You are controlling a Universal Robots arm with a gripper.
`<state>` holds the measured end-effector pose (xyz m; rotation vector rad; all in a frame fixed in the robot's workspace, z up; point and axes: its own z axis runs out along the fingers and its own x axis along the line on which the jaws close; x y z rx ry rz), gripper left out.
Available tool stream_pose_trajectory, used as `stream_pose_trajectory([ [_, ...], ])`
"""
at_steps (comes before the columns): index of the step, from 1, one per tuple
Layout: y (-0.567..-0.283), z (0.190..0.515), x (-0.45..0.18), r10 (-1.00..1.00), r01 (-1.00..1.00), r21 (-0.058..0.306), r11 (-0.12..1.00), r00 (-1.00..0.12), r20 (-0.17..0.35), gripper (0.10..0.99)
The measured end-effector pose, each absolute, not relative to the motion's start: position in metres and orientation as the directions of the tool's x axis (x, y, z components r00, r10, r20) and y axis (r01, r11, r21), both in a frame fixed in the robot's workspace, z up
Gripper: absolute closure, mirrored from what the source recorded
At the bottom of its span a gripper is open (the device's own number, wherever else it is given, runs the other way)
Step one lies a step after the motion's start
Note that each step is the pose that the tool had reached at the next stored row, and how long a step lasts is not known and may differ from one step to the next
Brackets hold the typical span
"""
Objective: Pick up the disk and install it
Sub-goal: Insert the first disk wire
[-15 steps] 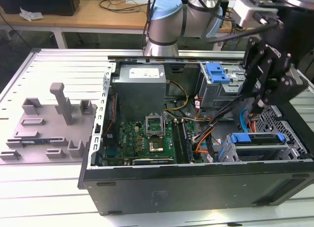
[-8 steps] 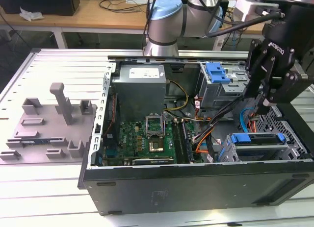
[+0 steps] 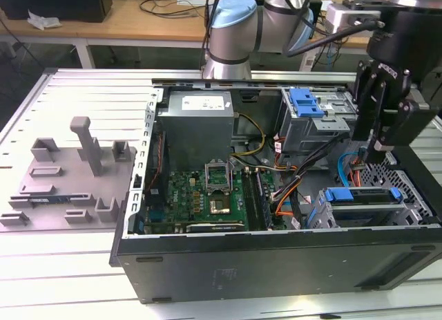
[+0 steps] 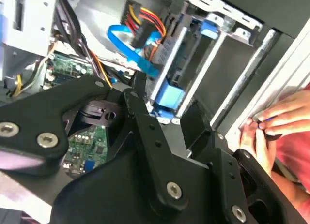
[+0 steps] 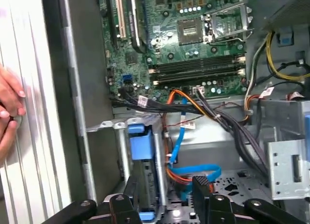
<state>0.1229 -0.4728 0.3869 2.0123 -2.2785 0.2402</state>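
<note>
The disk (image 3: 360,211) sits in the drive bay at the open computer case's front corner, on the exterior view's right. Its blue carrier bracket (image 3: 362,194) faces up. In both wrist views the bracket (image 5: 140,142) (image 4: 169,96) sits between the bay's metal rails. My gripper (image 3: 378,153) hangs a little above the disk, open and holding nothing. Its black fingers (image 5: 131,191) stand apart over the bay, and the gripper (image 5: 165,185) (image 4: 167,110) is clear of the bracket.
A blue data cable (image 5: 181,132) and orange wires (image 5: 186,96) run beside the bay. The motherboard (image 3: 207,192) and power supply (image 3: 199,123) fill the case. A blue latch piece (image 3: 307,102) tops the upper cage. Grey fixtures (image 3: 86,151) stand on the left. A person's hand (image 5: 9,108) (image 4: 278,117) rests by the case.
</note>
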Motion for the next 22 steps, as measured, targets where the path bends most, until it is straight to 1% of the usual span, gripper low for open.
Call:
stream_pose_trajectory([
  [3,-0.467,0.386,0.123,-0.971,-0.992,-0.049,0.114,-0.122,0.206,0.525],
  [4,-0.467,0.386,0.124,-0.969,-0.993,-0.037,0.113,-0.118,0.216,0.525],
  [5,-0.467,0.385,0.126,-0.968,-0.994,-0.01,0.111,-0.11,0.225,0.525],
  [6,-0.467,0.384,0.131,-0.968,-0.994,0.009,0.106,-0.101,0.231,0.525],
  [7,-0.467,0.38,0.132,-0.969,-0.996,0.01,0.091,-0.086,0.233,0.525],
  [8,-0.466,0.38,0.132,-0.965,-0.996,0.008,0.085,-0.08,0.252,0.525],
  [9,-0.466,0.38,0.132,-0.963,-0.996,0.008,0.085,-0.08,0.257,0.525],
  [12,-0.461,0.379,0.133,-0.963,-0.996,0.008,0.085,-0.08,0.258,0.525],
  [13,-0.454,0.379,0.134,-0.963,-0.996,0.007,0.085,-0.08,0.258,0.525],
  [16,-0.444,0.378,0.142,-0.963,-0.996,0.007,0.085,-0.08,0.259,0.525],
  [20,-0.443,0.374,0.169,-0.963,-0.996,0.006,0.085,-0.08,0.259,0.525],
  [22,-0.442,0.373,0.169,-0.959,-0.996,0.0,0.087,-0.084,0.272,0.525],
])
